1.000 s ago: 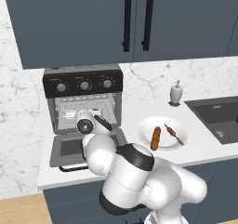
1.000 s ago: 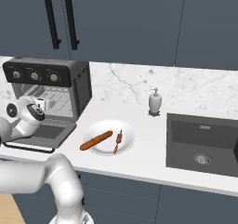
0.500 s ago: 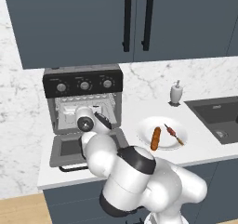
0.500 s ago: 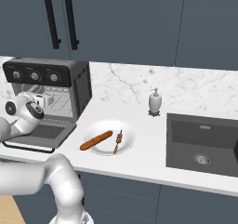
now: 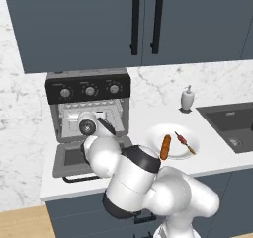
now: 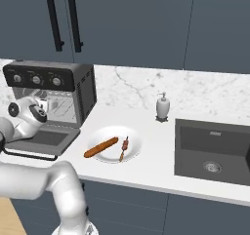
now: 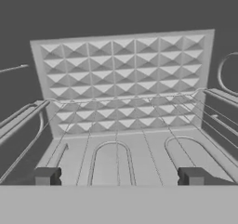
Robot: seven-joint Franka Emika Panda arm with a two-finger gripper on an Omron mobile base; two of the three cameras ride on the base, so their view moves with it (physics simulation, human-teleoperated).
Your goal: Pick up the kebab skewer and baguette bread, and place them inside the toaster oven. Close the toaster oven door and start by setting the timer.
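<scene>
The robot arm [image 5: 148, 192] is white, smooth and shiny, made of big round parts like balls joined together. Dark grey rings sit between the white parts. A round dark cap sits near the wrist. Its two fingertips [image 7: 46, 175] are small dark blocks.

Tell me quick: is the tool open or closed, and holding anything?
Tool: open and empty, fingertips spread wide, pointed into the boxy dark grey toaster oven over its wire rack.
</scene>
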